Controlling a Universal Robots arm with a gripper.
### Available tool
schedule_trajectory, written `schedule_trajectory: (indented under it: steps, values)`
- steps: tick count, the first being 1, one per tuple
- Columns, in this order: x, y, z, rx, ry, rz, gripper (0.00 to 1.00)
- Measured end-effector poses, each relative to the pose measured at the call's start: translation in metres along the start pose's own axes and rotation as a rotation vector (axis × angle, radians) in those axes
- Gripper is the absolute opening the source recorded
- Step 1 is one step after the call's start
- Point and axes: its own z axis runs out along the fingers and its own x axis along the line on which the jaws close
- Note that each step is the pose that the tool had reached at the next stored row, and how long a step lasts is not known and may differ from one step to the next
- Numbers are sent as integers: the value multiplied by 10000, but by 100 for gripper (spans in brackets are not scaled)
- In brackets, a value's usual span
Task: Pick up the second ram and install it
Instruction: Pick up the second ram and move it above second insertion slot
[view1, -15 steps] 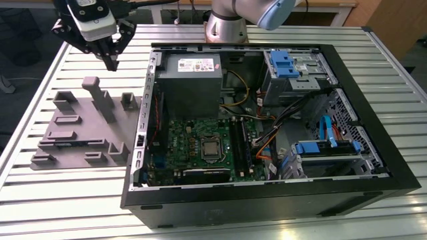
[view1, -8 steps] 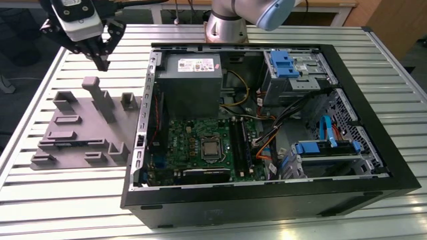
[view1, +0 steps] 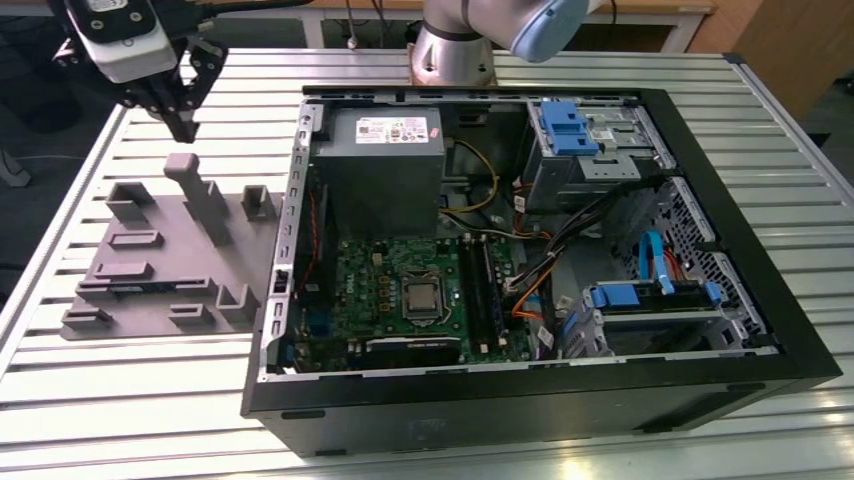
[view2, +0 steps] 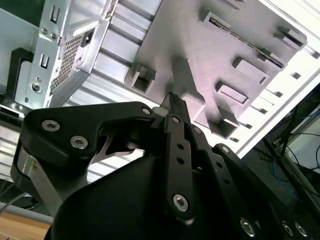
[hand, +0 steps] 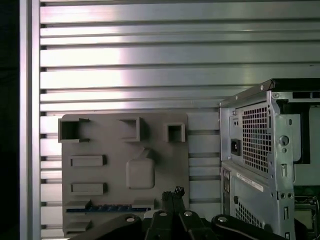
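Directly beneath the black gripper (view1: 184, 133) rise the upright posts of the gray plastic holder plate (view1: 158, 268), the open black computer case (view1: 534, 398) walls off one side, and bare slatted aluminium table (view1: 120, 405) lies free on the other.

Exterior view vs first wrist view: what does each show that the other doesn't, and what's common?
Exterior view adds: the case interior with motherboard, power supply and blue drive cages, plus the arm base behind the case.

First wrist view adds: the case's rear vent grille, and a thin dark strip in a holder slot, possibly the second ram.

Shared: gray holder, slatted table, case, and the gripper near the holder, fingers closed together, holding nothing I can see.
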Motion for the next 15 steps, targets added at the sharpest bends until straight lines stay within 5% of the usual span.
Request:
schedule_trajectory:
  steps: [15]
  values:
    - [-6, 0, 0, 0, 0, -1, 11]
